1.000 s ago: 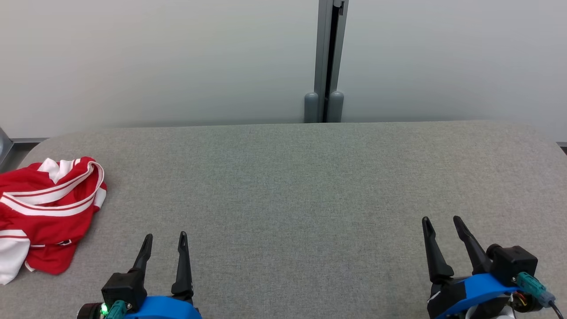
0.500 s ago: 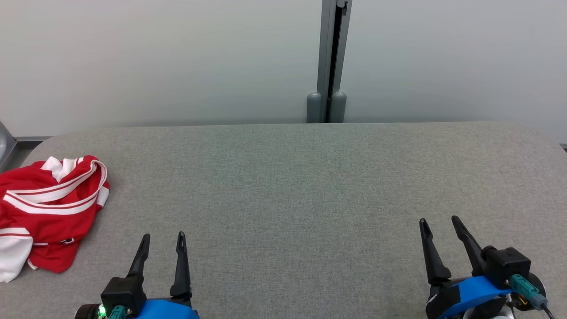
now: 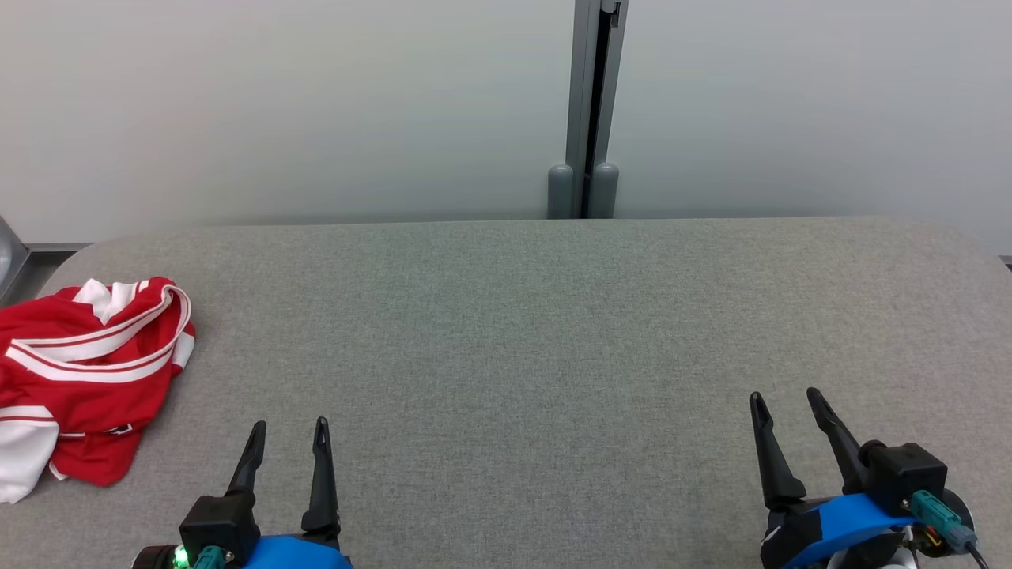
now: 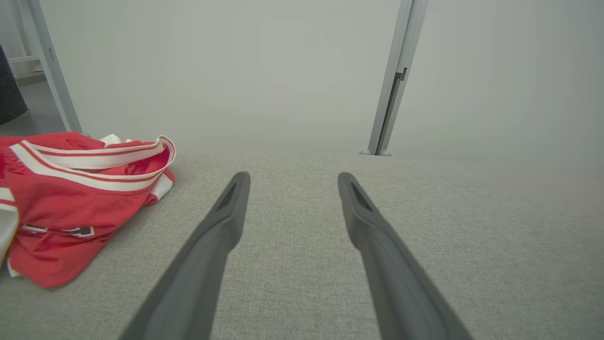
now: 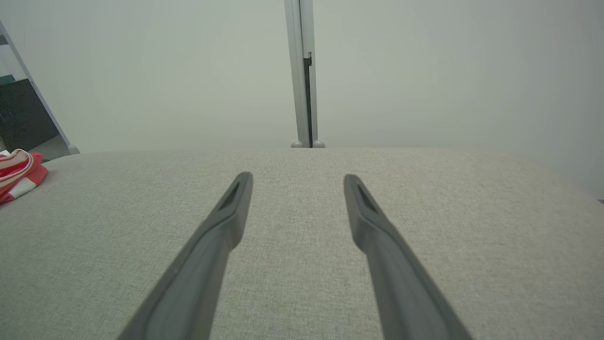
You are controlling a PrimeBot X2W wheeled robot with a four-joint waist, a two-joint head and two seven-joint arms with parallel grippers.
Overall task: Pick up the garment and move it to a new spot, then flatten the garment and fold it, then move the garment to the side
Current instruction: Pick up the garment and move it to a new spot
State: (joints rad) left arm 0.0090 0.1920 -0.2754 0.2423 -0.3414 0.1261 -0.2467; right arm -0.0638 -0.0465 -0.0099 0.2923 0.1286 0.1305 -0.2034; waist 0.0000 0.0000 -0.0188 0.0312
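Observation:
The garment [image 3: 79, 371] is a red jersey with white stripes, crumpled in a heap at the far left of the grey table [image 3: 522, 332]. The left wrist view has the garment [image 4: 71, 203] at its left, and the right wrist view catches a corner of the garment [image 5: 19, 172] at its left edge. My left gripper [image 3: 288, 427] stands open near the front edge, to the right of the garment and apart from it, nothing between its fingers. My right gripper [image 3: 787, 395] is open and empty at the lower right. In the wrist views the left gripper [image 4: 292, 177] and the right gripper [image 5: 297, 178] hover over bare fabric.
A pale wall runs behind the table, with a grey vertical post [image 3: 587, 111] at its middle. A metal frame leg [image 4: 47, 66] stands beyond the garment at the left. The table's rounded corners fall away at the far left and far right.
The head view shifted slightly to the left between the oldest frame and now. Both grippers have held their place. The garment lies as before.

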